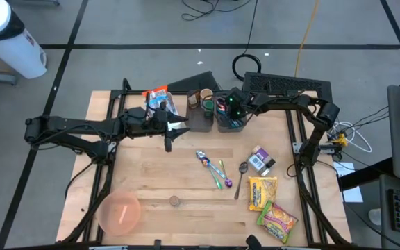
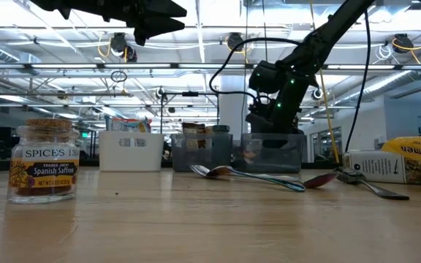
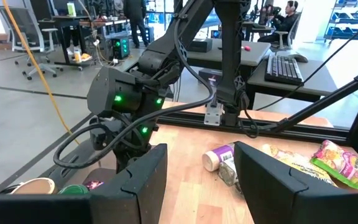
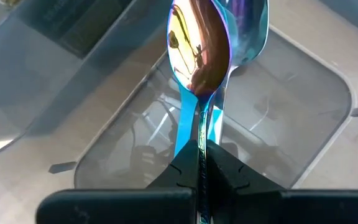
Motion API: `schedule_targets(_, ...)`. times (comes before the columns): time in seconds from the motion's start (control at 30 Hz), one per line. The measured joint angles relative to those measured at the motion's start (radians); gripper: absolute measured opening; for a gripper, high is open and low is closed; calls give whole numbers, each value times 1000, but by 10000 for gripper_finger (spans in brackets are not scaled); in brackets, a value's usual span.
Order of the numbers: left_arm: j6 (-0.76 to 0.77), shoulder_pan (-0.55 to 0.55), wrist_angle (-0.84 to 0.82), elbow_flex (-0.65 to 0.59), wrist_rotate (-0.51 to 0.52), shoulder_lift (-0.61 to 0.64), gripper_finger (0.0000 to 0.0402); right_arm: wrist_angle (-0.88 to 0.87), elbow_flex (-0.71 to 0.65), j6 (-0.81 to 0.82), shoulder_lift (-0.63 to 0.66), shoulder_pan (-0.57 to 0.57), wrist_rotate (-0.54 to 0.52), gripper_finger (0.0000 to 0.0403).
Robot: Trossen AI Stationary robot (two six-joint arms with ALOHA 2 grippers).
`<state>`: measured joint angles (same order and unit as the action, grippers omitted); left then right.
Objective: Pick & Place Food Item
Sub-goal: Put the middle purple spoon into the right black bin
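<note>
The surface [image 1: 151,173] carries a pink bowl [image 1: 120,212] at the near left corner, a spice jar [image 2: 43,161], loose spoons [image 1: 210,167] in the middle, and two ramen packets [image 1: 262,193] with a small carton [image 1: 260,161] on the right. At the back stand a white bin [image 2: 130,151] and two grey bins [image 1: 231,117].

The right pincer [image 4: 199,149] hangs over one grey bin, shut on an iridescent spoon [image 4: 199,46], whose bowl points into the bin.

The left pincer [image 3: 194,180] hovers high above the back left of the surface, fingers [image 3: 143,180] partly apart, holding nothing.
</note>
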<state>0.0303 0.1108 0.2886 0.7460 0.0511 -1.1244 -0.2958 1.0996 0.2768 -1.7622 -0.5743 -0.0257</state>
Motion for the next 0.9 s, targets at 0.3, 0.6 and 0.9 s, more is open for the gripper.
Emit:
schedule_targets(0.3, 0, 0, 0, 0, 0, 0, 191, 9, 0, 14, 0, 0, -26, 0)
schedule_targets(0.6, 0, 0, 1, 0, 0, 0, 191, 47, 0, 26, 0, 0, -28, 0)
schedule_targets(0.9, 0, -1, 1, 0, 0, 0, 191, 61, 0, 27, -50, 3, -34, 1)
